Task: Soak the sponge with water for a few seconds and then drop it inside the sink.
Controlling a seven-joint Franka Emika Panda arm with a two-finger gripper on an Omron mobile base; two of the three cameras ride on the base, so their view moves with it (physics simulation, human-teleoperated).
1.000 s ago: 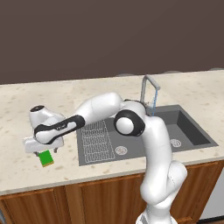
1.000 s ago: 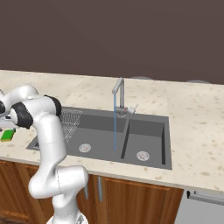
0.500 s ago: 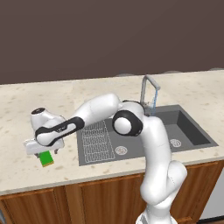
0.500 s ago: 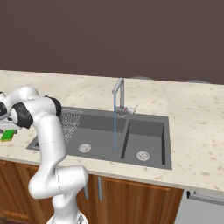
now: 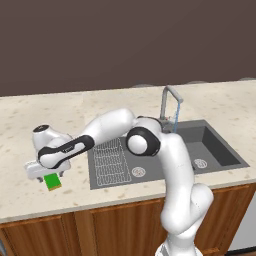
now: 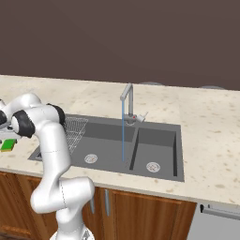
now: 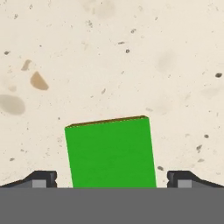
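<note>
The sponge (image 5: 52, 181) (image 6: 8, 145) (image 7: 110, 152), a small flat green block with a thin brown underside, lies on the speckled counter left of the sink (image 5: 220, 150) (image 6: 159, 140). My gripper (image 5: 47, 176) (image 7: 111, 179) hangs just above it, pointing down and open. In the hand view one dark fingertip (image 7: 41, 178) stands on each side of the sponge, apart from it. A thin light-blue stream of water (image 5: 175, 119) (image 6: 123, 136) runs from the curved grey faucet (image 5: 169, 102) (image 6: 127, 101) into the large basin.
A ribbed wire drainboard (image 5: 111, 160) (image 6: 75, 129) covers the sink's left part, between sponge and water. Round silver drains (image 5: 138, 172) (image 6: 91, 158) sit in the basins. The counter's front edge (image 5: 35, 210) runs close in front of the sponge. A dark wall rises behind.
The hand has sunk slightly toward the sponge. The jaws keep the same width, and the sponge and water stream are unchanged.
</note>
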